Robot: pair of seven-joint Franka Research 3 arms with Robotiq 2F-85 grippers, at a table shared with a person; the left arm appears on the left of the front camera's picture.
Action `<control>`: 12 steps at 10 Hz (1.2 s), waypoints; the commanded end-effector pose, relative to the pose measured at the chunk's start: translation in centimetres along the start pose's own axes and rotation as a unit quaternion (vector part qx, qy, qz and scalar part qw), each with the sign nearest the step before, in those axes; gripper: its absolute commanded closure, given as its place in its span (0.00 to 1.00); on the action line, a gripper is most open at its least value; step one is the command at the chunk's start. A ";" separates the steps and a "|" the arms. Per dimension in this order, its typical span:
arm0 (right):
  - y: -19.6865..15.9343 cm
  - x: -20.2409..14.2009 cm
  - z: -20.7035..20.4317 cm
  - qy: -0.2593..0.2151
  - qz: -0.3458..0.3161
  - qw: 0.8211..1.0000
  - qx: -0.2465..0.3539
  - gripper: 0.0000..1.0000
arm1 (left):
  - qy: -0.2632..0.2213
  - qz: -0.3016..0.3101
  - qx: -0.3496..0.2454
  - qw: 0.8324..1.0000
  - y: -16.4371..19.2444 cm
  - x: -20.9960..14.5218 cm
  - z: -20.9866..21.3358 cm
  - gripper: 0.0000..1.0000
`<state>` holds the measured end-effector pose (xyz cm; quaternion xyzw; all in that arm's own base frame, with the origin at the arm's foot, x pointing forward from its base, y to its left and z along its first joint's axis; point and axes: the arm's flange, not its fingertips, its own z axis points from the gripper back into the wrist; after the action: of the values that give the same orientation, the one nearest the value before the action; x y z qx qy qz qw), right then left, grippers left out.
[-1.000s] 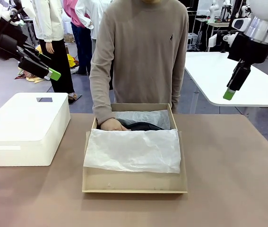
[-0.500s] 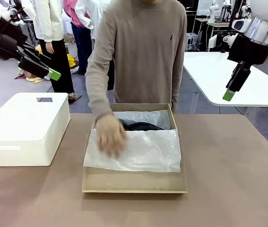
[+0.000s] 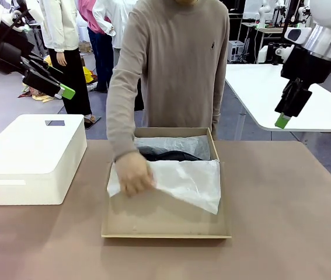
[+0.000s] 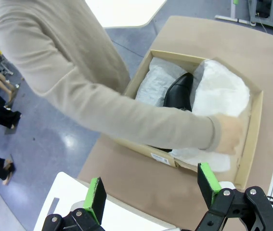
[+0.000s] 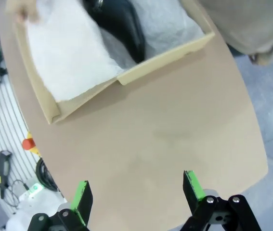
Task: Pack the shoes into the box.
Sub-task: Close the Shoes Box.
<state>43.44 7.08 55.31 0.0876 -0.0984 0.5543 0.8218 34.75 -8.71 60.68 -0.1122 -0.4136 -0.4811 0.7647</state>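
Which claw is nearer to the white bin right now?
Left. The left claw hangs open above the white bin, near its far edge; the right claw is raised beyond the box, on the table's other side.

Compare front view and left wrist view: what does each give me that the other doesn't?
Front view: the right gripper raised high at picture right. Left wrist view: a white label on the outer wall of the box, white bin's side. Both: the person's hand holding tissue paper beside a black shoe in the box.
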 end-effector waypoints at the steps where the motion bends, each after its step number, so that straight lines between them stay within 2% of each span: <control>1: -0.4 -2.2 -0.8 -0.054 0.083 0.994 0.034 0.00 | -0.006 -0.004 -0.007 1.000 0.2 -0.1 0.0 0.00; 2: -0.4 -2.8 -0.8 -0.070 0.109 0.990 0.049 0.00 | -0.006 -0.004 -0.007 1.000 0.2 -0.1 0.0 0.00; 3: -0.4 -3.2 -0.7 -0.082 0.104 0.989 0.069 0.00 | -0.006 -0.004 -0.007 1.000 0.2 -0.1 0.0 0.00; 5: -0.2 -3.7 -1.1 -0.099 0.088 0.988 0.083 0.40 | -0.006 -0.004 -0.007 1.000 0.2 -0.1 0.0 0.00; 8: 0.0 -3.9 -1.6 -0.085 0.084 0.990 0.073 1.00 | -0.006 -0.004 -0.007 1.000 0.2 -0.1 0.0 0.00; 12: -0.2 -3.9 -2.4 -0.068 0.066 0.994 0.058 1.00 | -0.006 -0.004 -0.007 1.000 0.2 -0.1 0.0 0.00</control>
<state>42.60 3.93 52.65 0.1804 -0.1283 0.6137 0.7579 34.75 -8.71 60.68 -0.1122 -0.4136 -0.4812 0.7647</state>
